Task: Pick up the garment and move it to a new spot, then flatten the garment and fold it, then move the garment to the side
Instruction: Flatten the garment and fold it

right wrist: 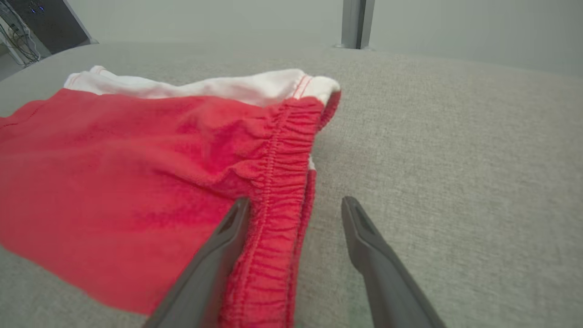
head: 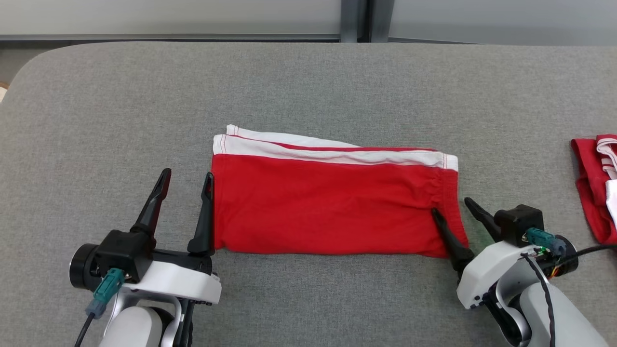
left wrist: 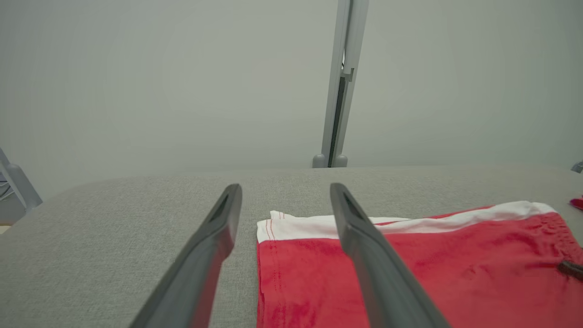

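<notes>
Near the front edge of the grey fabric-covered table (head: 308, 77), the left gripper (head: 187, 173) and the right gripper (head: 450, 205) both stand with dark fingers spread wide, holding nothing, one at each end of a folded red cloth garment with a white band (head: 328, 202). Each straddles a short edge, one finger over red cloth, the other over bare table. The garment lies flat mid-table, its white band toward the far edge. A second red-and-white cloth heap (head: 595, 188) sits at the right edge.

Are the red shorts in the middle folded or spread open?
Folded: the red shorts lie doubled, two white-trimmed edges stacked along the far side.
</notes>
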You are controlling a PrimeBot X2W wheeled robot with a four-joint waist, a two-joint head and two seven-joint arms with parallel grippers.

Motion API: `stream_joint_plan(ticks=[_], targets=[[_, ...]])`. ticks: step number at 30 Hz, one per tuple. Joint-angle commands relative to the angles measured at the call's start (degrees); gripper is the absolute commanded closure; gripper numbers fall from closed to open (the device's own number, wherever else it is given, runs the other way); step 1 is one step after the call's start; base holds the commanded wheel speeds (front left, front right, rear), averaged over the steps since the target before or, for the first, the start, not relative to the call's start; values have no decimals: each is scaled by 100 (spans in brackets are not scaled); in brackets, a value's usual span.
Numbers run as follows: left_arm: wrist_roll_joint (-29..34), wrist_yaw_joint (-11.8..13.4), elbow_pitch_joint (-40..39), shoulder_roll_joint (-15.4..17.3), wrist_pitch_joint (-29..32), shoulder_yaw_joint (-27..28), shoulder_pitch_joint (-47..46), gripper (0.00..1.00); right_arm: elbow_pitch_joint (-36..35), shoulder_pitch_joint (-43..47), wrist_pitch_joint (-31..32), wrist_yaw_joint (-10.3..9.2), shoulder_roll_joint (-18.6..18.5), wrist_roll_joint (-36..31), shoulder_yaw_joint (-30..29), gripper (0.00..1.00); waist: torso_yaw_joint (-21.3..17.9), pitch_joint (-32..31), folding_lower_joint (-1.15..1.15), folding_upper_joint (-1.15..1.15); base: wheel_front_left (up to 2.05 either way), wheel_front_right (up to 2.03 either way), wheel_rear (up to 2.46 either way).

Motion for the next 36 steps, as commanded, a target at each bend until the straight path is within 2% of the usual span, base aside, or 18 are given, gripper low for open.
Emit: stream_joint_plan(ticks=[1, 5, 6, 8, 16, 22, 27, 32, 36], targets=[[33, -33, 24, 17, -59, 19, -107, 0, 160, -71, -2, -3, -44, 48, 31, 0, 31, 37, 0, 0, 0, 0, 0], [-23, -43, 154, -5, -162, 36, -210, 0, 674, -218, 64, -3, -11, 360, 281, 0, 40, 75, 0, 0, 0, 0, 0], [-36, -43, 175, -10, -181, 39, -213, 0, 740, -244, 75, -3, -20, 405, 331, 45, 41, 80, 0, 0, 0, 0, 0], [-57, -47, 214, -17, -213, 47, -219, 0, 835, -299, 43, -3, -28, 559, 386, 100, 38, 85, 0, 0, 0, 0, 0], [-105, -4, 304, 41, -310, 116, -164, 0, 664, -129, -195, -9, -218, 970, 378, 100, -88, -49, 0, 0, 0, 0, 0], [-179, 65, 308, 66, -345, 211, -25, 0, 323, 413, -186, -8, -554, 1038, -59, 100, -232, -263, 0, 0, 0, 0, 0], [-219, 92, 271, 97, -341, 229, 67, 0, -102, 787, 82, -7, -718, 1027, -384, 100, -276, -366, 0, 0, 0, 0, 0], [-160, 136, 258, 114, -326, 194, 52, 0, -618, 895, 442, -7, -697, 1154, -478, 100, -222, -440, 0, 0, 0, 0, 0], [-178, 143, 247, 107, -301, 156, 67, 0, -1101, 799, 889, -2, -497, 1873, -483, 100, -132, -485, 0, 0, 0, 0, 0]])
